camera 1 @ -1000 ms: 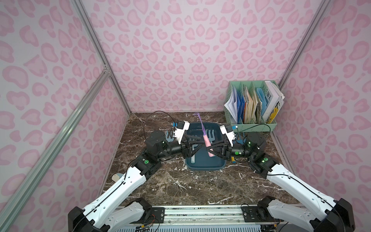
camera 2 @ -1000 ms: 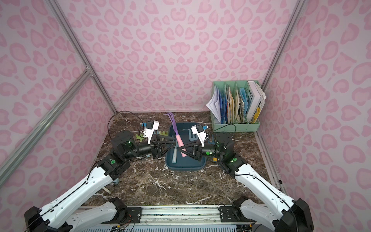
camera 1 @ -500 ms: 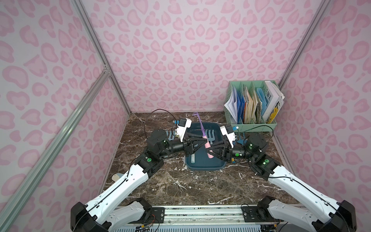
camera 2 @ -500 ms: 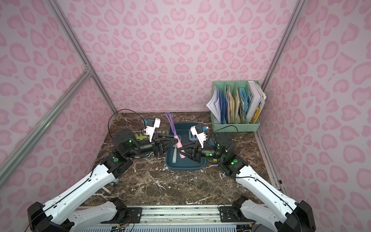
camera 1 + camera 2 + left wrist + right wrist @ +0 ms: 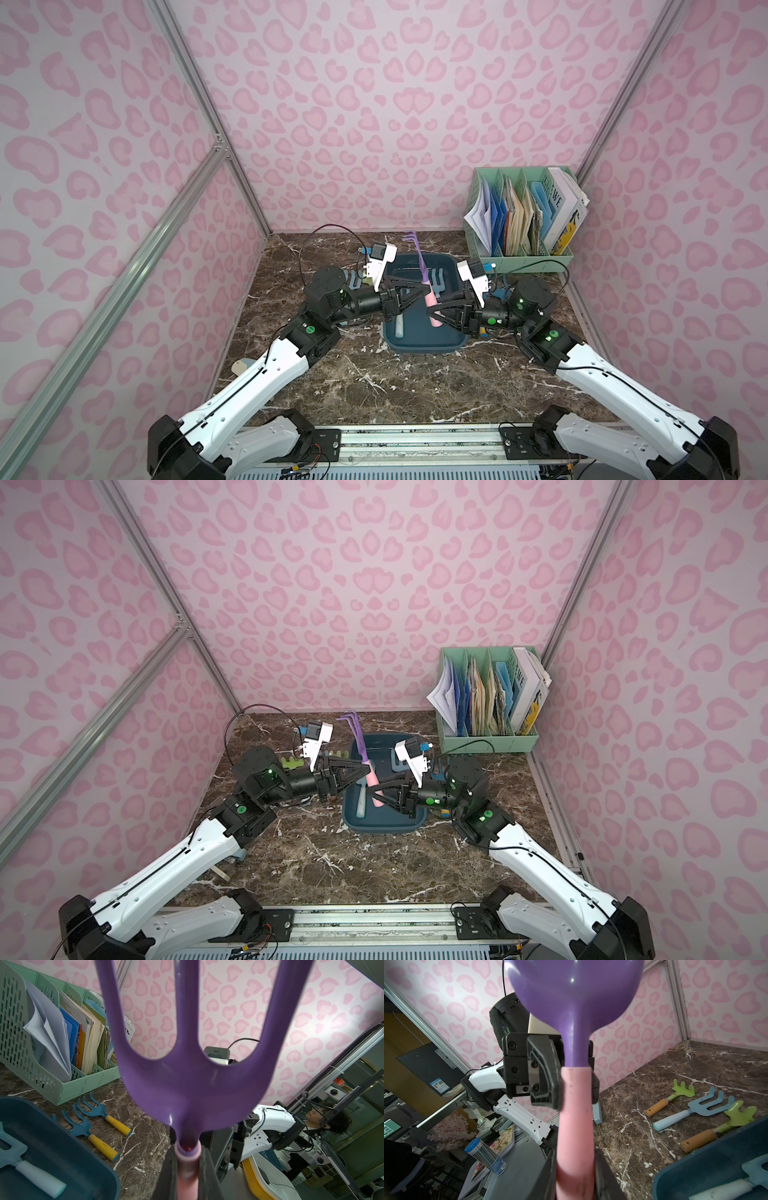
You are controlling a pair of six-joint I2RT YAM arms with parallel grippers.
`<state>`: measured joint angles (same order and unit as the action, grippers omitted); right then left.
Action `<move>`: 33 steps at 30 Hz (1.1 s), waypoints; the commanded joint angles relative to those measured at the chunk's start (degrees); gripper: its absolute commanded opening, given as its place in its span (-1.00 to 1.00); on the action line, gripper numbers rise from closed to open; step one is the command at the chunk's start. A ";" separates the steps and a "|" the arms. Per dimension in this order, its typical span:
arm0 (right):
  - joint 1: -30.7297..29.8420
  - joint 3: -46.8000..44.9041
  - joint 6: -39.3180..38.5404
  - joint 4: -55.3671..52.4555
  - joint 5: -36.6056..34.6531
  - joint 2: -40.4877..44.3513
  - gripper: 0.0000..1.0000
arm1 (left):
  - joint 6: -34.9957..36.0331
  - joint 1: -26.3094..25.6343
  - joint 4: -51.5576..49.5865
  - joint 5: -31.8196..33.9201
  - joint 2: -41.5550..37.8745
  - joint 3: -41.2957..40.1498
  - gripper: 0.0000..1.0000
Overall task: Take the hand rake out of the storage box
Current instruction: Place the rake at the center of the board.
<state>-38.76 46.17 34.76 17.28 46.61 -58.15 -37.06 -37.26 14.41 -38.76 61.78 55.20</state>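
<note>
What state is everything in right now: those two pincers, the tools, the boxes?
Purple rake: held tines-up over the storage box.
Left pincer: shut on its pink handle, near the top.
Right pincer: shut on the handle lower down.
Storage box: holds two pale blue rakes, lying flat.
File rack: upright, stuffed with papers.
Yellow-handled rakes: lying on the table beside the box.

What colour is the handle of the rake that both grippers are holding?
Pink. The rake handle shows best in the right wrist view.
</note>
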 commanded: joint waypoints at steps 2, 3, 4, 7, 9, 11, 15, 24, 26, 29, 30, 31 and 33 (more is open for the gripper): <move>0.09 0.57 0.11 -3.42 -4.38 1.21 -0.29 | 7.01 -0.01 -8.98 2.69 -0.60 2.75 -0.91; 0.28 0.52 -0.29 -4.42 -5.51 1.59 -0.22 | 7.91 0.03 -11.08 3.17 -0.81 3.33 -0.91; 0.40 0.55 -0.70 -5.46 -6.79 2.16 -0.08 | 8.87 -0.01 -13.45 4.13 -1.12 3.99 -0.91; 1.04 0.39 -1.68 -8.68 -10.96 4.17 0.61 | 11.45 0.03 -21.90 7.97 -2.45 5.54 -0.92; 1.53 0.27 -2.33 -10.71 -13.80 5.50 0.91 | 13.13 -0.01 -27.23 10.80 -3.08 6.86 -0.92; 1.98 0.20 -2.89 -13.00 -16.84 6.60 0.97 | 14.38 0.03 -33.65 13.56 -3.24 8.70 -0.95; 3.01 0.34 -3.78 -16.81 -21.54 8.15 0.98 | 16.12 -0.01 -46.25 20.11 -2.39 12.56 -0.99; 8.14 -1.01 -3.95 -23.10 -28.75 10.43 0.98 | 13.64 0.08 -60.56 35.07 -3.46 11.16 -0.99; 9.18 -1.25 -4.02 -24.75 -30.36 10.42 0.98 | 13.65 0.12 -61.59 37.70 -4.28 9.84 -0.99; 9.84 -1.41 -4.12 -26.16 -32.50 10.60 0.98 | 12.99 0.17 -64.18 41.08 -4.44 8.89 -0.98; 9.85 -1.33 -4.27 -26.68 -33.07 10.60 0.98 | 12.81 0.21 -65.26 41.88 -4.17 8.71 -0.97; 9.92 -1.13 -4.51 -27.36 -34.14 10.60 0.98 | 12.55 0.22 -66.27 42.47 -3.78 8.42 -0.97; 9.94 -0.77 -5.20 -28.76 -35.62 10.60 0.98 | 11.78 0.21 -67.64 43.28 -2.89 7.38 -0.96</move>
<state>-28.88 44.88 30.76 -9.39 14.76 -47.72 -23.92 -37.08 -49.36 0.71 58.17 63.31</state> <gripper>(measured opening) 0.991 0.157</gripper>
